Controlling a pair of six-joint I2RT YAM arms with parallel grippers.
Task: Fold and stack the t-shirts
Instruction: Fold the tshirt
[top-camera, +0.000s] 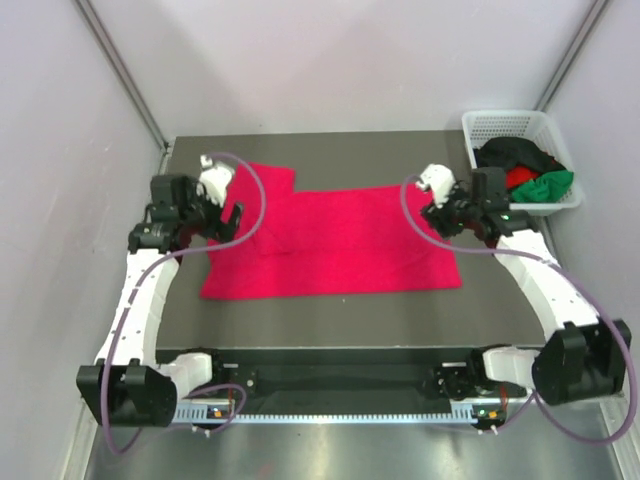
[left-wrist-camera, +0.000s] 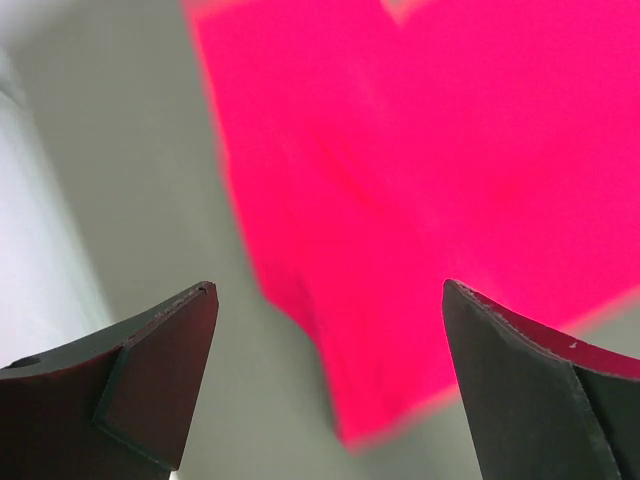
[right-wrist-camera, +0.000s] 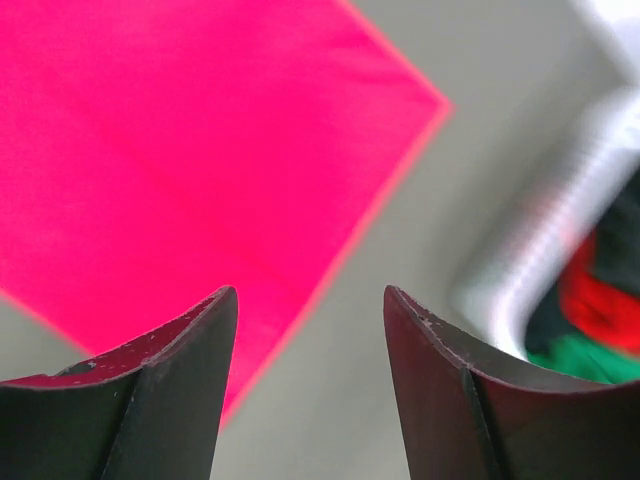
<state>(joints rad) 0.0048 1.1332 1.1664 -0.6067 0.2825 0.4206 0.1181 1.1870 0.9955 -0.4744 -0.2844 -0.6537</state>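
**Hovering Open at Both Ends of the Pink Shirt**

Found the pink shirt spread flat on the table, long side running left to right, with a sleeve-like flap jutting from its far left corner and a few soft creases near its middle.

Spotted the left gripper at the pink shirt's left edge, just on the near side of that flap, tips pointed toward the cloth. Read it from the left wrist view as spread wide and holding nothing: one finger over bare table just left of the pink shirt's edge, the other over the cloth, with a lower corner of the pink shirt showing in the gap. Could not judge whether either tip touched the cloth.

Spotted the right gripper at the pink shirt's right edge, close to its far right corner. Read it from the right wrist view as parted too and gripping nothing: one finger over pink cloth, the other over bare table just right of the edge, with the pink shirt's pointed corner ahead of the tips.

Noted a basket beyond the pink shirt's far right corner, apart from it. Made out inside it a black shirt, a red shirt and a green shirt, bundled together, the green one on the side away from the pink shirt. Saw the same bundle only as a blur in the right wrist view.
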